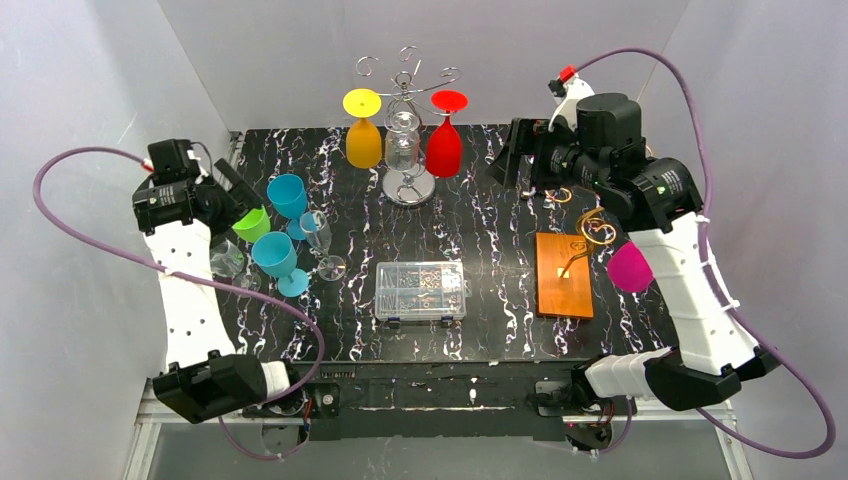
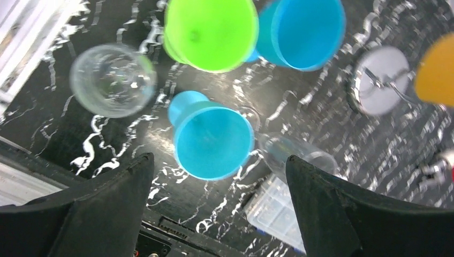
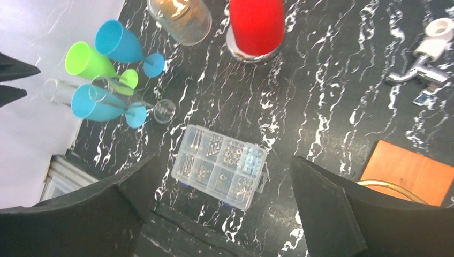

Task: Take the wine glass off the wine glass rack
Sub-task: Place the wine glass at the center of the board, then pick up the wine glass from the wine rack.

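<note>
Curly wire wine glass rack upper centre, opaque yellow glass, red glass, faint clear glass between, left gripper, right gripper both spread.

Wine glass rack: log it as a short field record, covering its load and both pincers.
rack: wine glass rack, back centre, upright
hanging: yellow wine glass, clear wine glass, red wine glass, all upside down
left pincer: open, empty, above a blue glass
right pincer: open, empty, clear of the rack
</note>
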